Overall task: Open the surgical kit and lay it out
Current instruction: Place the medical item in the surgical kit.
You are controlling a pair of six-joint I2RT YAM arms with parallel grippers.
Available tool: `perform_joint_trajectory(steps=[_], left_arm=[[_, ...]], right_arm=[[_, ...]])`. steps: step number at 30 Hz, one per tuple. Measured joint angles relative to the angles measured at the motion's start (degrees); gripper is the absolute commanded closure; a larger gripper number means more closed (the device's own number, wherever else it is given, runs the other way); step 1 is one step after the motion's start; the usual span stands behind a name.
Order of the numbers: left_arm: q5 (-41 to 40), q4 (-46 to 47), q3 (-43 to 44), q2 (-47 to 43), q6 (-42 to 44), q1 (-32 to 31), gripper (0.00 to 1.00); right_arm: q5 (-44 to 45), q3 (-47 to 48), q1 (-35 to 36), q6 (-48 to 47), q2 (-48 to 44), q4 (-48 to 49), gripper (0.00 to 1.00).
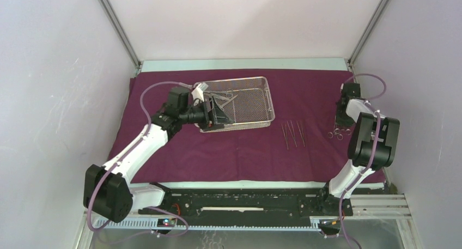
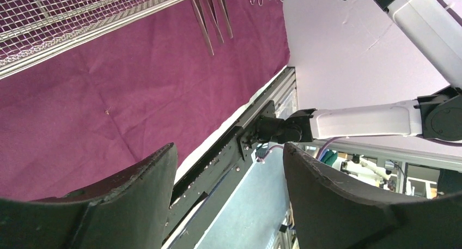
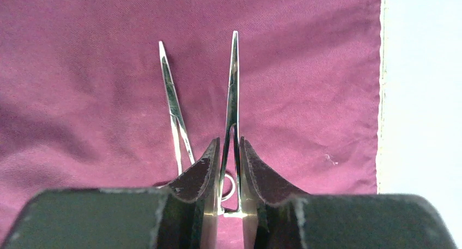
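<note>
The right pincer (image 3: 229, 141) is clenching a ring-handled steel instrument (image 3: 234, 69) between its pads, the instrument's tip pointing away across the maroon cloth wrap (image 3: 81, 69). A second slim steel instrument (image 3: 173, 104) is lying on the cloth just beside it, and both are sitting near the cloth's right edge. Three thin tweezers (image 1: 293, 133) are lying side by side between there and the wire-mesh tray (image 1: 239, 125), which is resting on the cloth's far half, left of the middle. The left pincer (image 2: 229, 149) is hovering over the tray's near-left corner, released, with nothing between its fingers.
</note>
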Motion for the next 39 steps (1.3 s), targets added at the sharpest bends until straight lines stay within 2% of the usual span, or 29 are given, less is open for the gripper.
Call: perform_joint_trajectory(steps=[15, 18, 22, 25, 32, 39], left_arm=[[1.1, 1.2, -0.3, 0.3, -0.4, 0.6, 0.25], [1.5, 1.2, -0.3, 0.6, -0.4, 0.7, 0.25], [1.7, 1.3, -0.3, 0.8, -0.4, 1.1, 0.25], [1.8, 1.5, -0.3, 1.0, -0.6, 1.4, 0.25], [2.0, 2.3, -0.5, 1.3, -1.4, 1.7, 0.25], [2.2, 3.0, -0.5, 1.3, -1.9, 1.9, 0.25]], right_arm=[[0.7, 2.4, -2.1, -2.7, 2.3, -2.0, 0.72], [1.2, 2.4, -2.4, -2.9, 3.5, -2.1, 0.66], [2.1, 3.0, -2.7, -3.1, 3.9, -2.2, 0.5], [2.4, 3.3, -3.4, -3.0, 4.0, -2.3, 0.46], [2.8, 3.9, -3.8, -2.7, 4.0, -2.6, 0.49], [2.3, 7.1, -3.0, 0.0, 4.0, -5.8, 0.46]])
